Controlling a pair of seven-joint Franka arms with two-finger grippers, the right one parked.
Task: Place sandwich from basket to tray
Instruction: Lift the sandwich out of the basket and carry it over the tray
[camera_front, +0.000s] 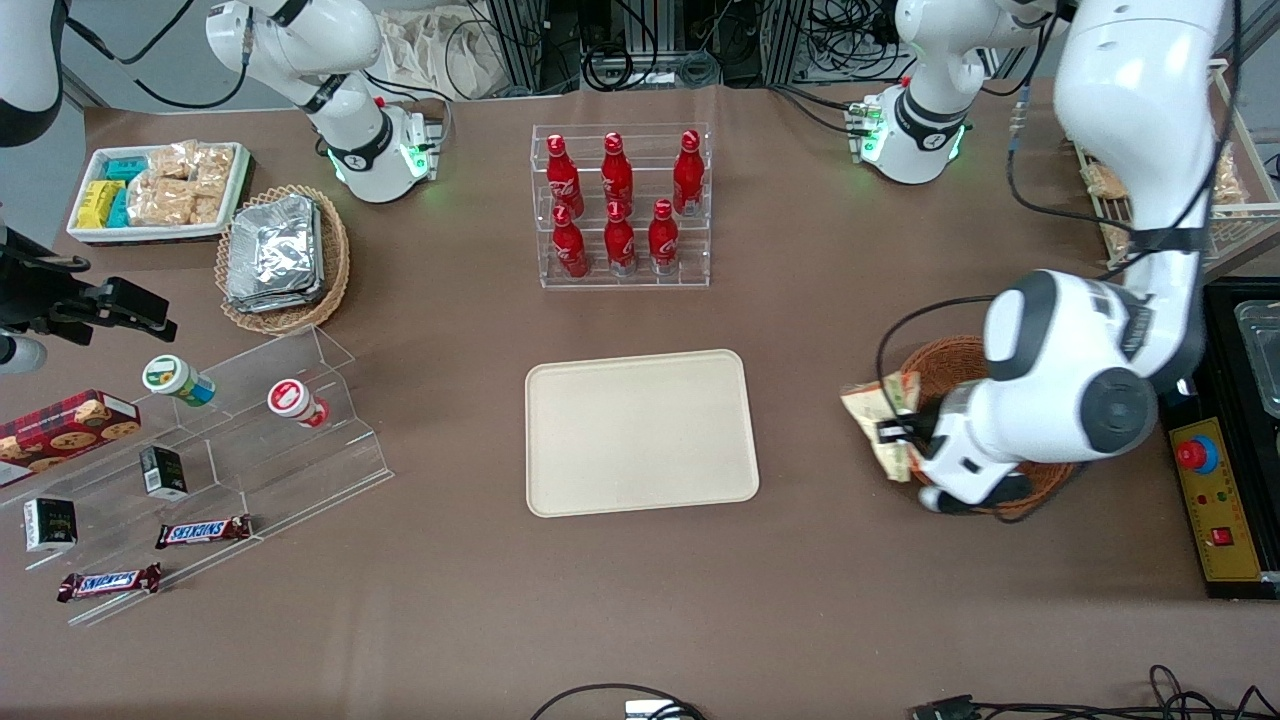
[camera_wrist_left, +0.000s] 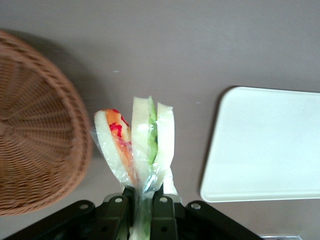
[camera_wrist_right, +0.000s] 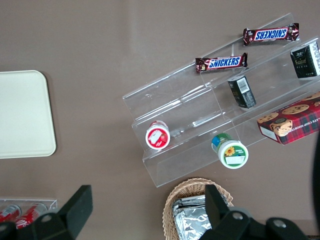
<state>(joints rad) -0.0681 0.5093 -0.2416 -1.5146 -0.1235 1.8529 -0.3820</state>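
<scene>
One sandwich (camera_wrist_left: 137, 145) is in play, along with one reddish-brown basket (camera_front: 955, 372), one cream tray (camera_front: 640, 430) and the working arm's gripper (camera_front: 893, 432). The desk (camera_front: 800, 300) also carries six red bottles (camera_front: 617, 205) in one clear rack, one tan basket of foil packets (camera_front: 275, 250), one white bin of snacks (camera_front: 160, 190), and one clear stepped stand (camera_front: 250, 440) with two round tubs, two small dark cartons, two Snickers bars (camera_front: 203, 531) and one red cookie box (camera_front: 65, 425).

The jaws are closed on the sandwich, pinching the clear wrap at its narrow end. The gripper is at the basket's rim, on the side toward the tray, with the sandwich held up clear of the desk.

The sandwich sits just outside the basket, between the basket and the tray, and touches neither of them. It is nearer to the basket than to the tray, whose surface is bare.

In the wrist view the sandwich is a fan of white bread slices standing edge-on out of the jaws. One gap between slices shows orange and red filling; another shows a green layer. Clear film wraps the whole wedge and gathers into a crumpled tail where the black fingers (camera_wrist_left: 162, 215) clamp it.
</scene>
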